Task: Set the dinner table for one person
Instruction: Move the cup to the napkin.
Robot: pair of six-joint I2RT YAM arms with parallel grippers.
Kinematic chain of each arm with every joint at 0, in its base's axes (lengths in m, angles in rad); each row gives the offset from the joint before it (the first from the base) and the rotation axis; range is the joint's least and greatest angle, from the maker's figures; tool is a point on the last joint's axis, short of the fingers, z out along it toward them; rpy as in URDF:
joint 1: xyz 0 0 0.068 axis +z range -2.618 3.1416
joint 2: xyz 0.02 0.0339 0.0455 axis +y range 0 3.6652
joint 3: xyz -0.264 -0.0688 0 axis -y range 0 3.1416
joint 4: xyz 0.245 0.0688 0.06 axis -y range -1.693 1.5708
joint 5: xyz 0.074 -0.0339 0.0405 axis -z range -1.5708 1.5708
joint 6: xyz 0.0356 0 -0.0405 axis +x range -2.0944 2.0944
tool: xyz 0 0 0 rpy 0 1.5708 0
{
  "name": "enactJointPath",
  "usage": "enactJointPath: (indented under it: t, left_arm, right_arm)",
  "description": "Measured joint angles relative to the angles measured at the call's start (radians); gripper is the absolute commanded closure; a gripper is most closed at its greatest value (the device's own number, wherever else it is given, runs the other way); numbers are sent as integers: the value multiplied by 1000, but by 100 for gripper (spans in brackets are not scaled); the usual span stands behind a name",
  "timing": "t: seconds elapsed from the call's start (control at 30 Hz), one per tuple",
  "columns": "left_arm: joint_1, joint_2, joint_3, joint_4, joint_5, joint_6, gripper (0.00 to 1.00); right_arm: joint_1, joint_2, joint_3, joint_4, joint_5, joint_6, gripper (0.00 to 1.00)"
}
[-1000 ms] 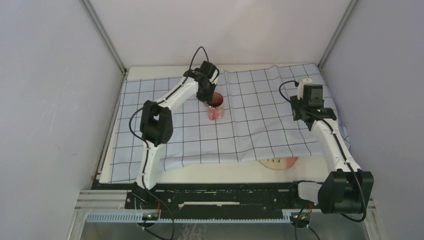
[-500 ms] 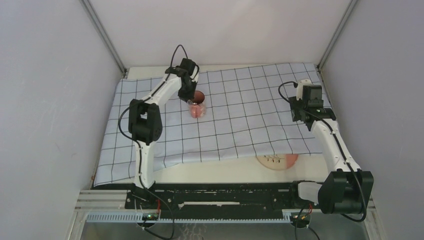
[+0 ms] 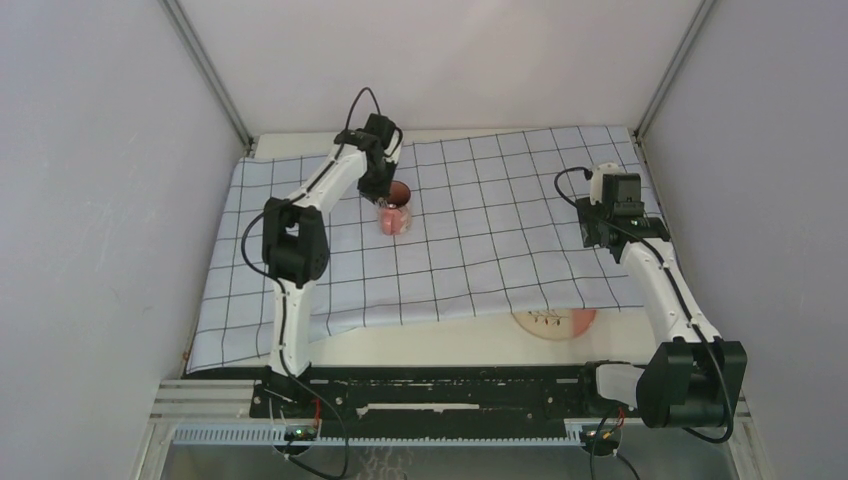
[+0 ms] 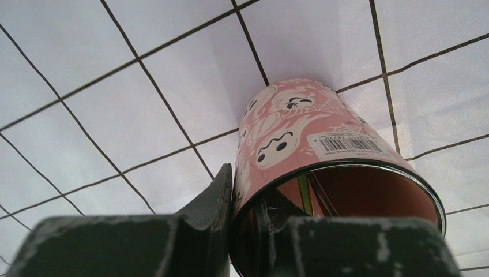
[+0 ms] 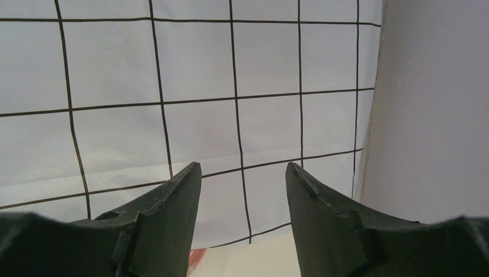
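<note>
Bases: left arm (image 3: pixel 296 250) and right arm (image 3: pixel 662 288) are bolted side by side on a black rail (image 3: pixel 440 392) at the near edge.
Desk (image 3: pixel 440 345): cream-white, and fills the floor of the booth. Most of it lies under the cloth (image 3: pixel 500 255). A bare strip shows between the rail and the cloth's near hem, and a thin one along the far wall (image 3: pixel 440 60).
Plate (image 3: pixel 556 324): round, cream with a pink patch. It lies on the bare strip, right of centre, with its far part tucked under the hem.
Cloth: pale blue with a black grid, spread over the desk. Its near hem is wavy and rides up in soft folds.
Right gripper (image 5: pixel 242 170): open, with the fingers well apart and nothing between them. It hangs above the cloth near its right edge, close to the right wall (image 5: pixel 432 115).
Left gripper (image 4: pixel 241 190): closed on the rim of the cup (image 4: pixel 288 130), one finger outside the wall and the other inside the mouth.
Cup: pink with white ghosts and a barcode label, shiny inside. It is over the far part of the cloth, left of centre. Whether its base touches the cloth cannot be told. Thin things show inside it, but what they are is unclear.
</note>
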Motion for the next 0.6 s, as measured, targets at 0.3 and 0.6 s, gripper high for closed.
enactJointPath:
  t: [0.3, 0.6]
  left_arm:
    - [32, 185, 330, -171, -2, 24, 100]
    - [88, 194, 339, -169, 2, 24, 100]
  right_arm:
    - [19, -1, -4, -5, 21, 0, 36]
    - [37, -20, -4, -27, 34, 0, 36]
